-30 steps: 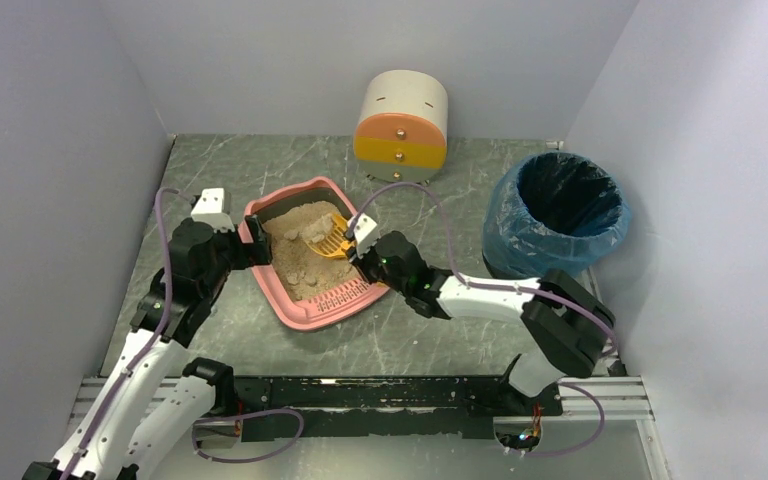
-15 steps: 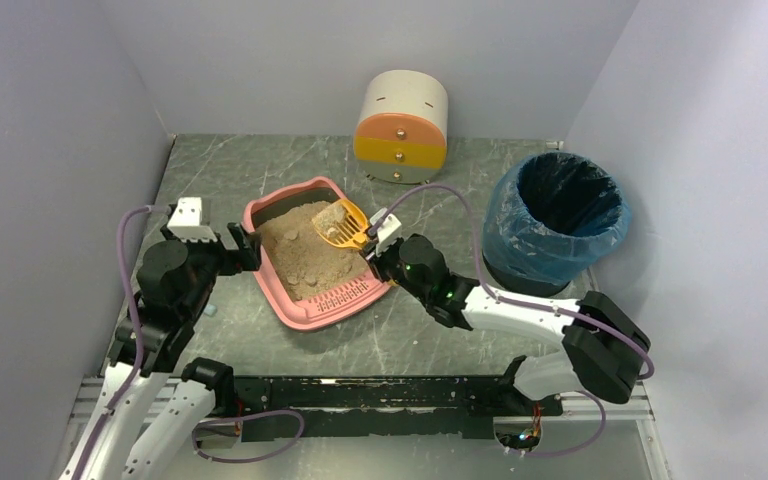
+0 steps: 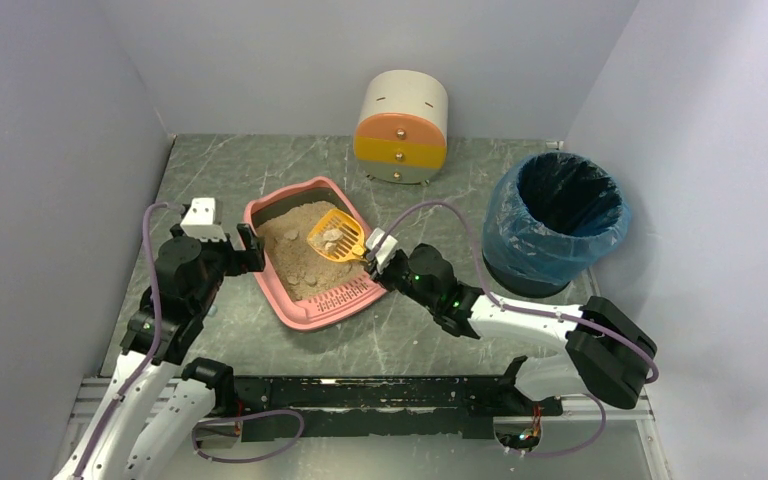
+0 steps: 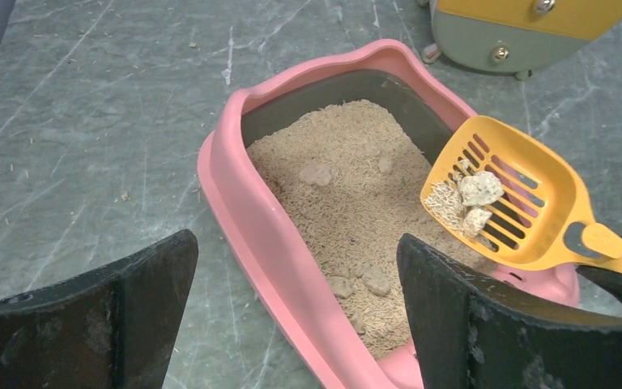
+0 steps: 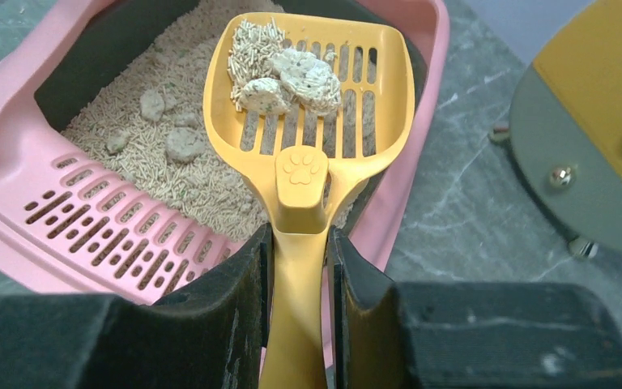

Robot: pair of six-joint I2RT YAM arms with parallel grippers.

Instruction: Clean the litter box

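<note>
The pink litter box lies mid-table, filled with beige litter. My right gripper is shut on the handle of an orange slotted scoop. The scoop hangs level above the box's right half and carries pale clumps and some pellets. In the right wrist view the handle runs between my right gripper jaws, over the slotted ledge. My left gripper is open just left of the box. In its own view the left gripper frames the box's pink rim without touching it. Loose clumps remain in the litter.
A blue-lined round bin stands at the right, beyond the right arm. A cream-and-orange round drawer unit sits at the back behind the box. Grey walls close in the table on the left, back and right.
The right gripper raised the scoop out of the litter with clumps in it and drew it slightly rightward. The left gripper stayed beside the box's left rim, still open.
</note>
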